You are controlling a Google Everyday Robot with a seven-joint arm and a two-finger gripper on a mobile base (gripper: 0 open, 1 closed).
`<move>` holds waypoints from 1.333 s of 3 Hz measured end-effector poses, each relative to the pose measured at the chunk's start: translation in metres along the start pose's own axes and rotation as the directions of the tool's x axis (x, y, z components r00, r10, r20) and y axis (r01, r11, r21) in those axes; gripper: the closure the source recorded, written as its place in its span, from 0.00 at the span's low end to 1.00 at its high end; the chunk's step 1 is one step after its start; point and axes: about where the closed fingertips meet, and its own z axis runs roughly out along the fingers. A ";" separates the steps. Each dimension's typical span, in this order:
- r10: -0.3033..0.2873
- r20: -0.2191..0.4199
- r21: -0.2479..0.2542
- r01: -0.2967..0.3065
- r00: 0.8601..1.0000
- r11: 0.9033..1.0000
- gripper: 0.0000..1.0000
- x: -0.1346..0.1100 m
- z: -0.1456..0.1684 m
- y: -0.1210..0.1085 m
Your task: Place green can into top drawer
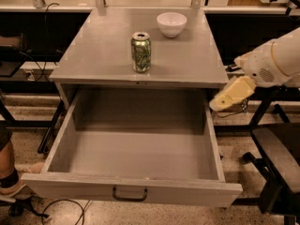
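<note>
The green can (141, 52) stands upright on the grey cabinet top (98, 50), near its front edge and a little left of centre. It has green-and-white sides and a silver top. The top drawer (70, 184) is pulled wide open below it, its grey interior bare, with a dark pull handle (129, 194) on the front panel. My gripper (224, 100), cream-coloured, hangs at the right, just outside the drawer's right wall and a little higher than the cabinet top. It holds nothing and is well apart from the can.
A white bowl (171, 24) sits at the back right of the cabinet top. A dark chair (276, 163) stands at the right, under my arm. A person's leg (7, 168) is at the left edge. Cables lie on the floor by the drawer front.
</note>
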 end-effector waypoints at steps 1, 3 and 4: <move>0.014 0.061 0.056 -0.018 0.998 0.998 0.00 -0.011 0.009 -0.019; 0.018 0.120 0.056 -0.024 0.993 0.998 0.00 -0.029 0.022 -0.022; -0.019 0.247 0.042 0.008 0.969 0.999 0.00 -0.084 0.048 -0.026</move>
